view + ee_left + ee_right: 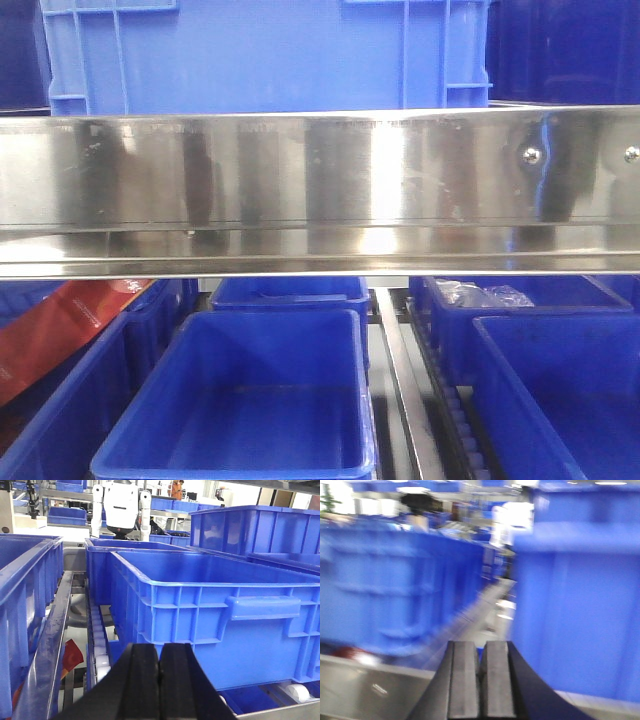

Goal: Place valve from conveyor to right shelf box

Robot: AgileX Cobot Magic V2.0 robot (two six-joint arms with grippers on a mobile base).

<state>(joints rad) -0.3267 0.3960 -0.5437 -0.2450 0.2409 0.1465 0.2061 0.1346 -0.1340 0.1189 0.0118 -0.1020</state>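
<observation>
No valve and no conveyor show in any view. My left gripper (160, 647) is shut with nothing between its black pads; it sits low in front of a large blue shelf box (225, 610). My right gripper (481, 645) is shut and empty, pointing into the gap between two blurred blue boxes, one on the left (395, 580) and one on the right (580, 605). In the front view neither gripper shows. Below a shelf rail stand an empty blue box (270, 318) in the middle and another blue box (560, 330) at the right.
A shiny steel shelf rail (320, 190) crosses the front view, with a blue crate (270, 50) above it. A red package (60, 330) lies at the lower left. A box behind holds a clear plastic bag (485, 295). Roller tracks (97, 640) run between boxes. A white robot (121, 505) stands far off.
</observation>
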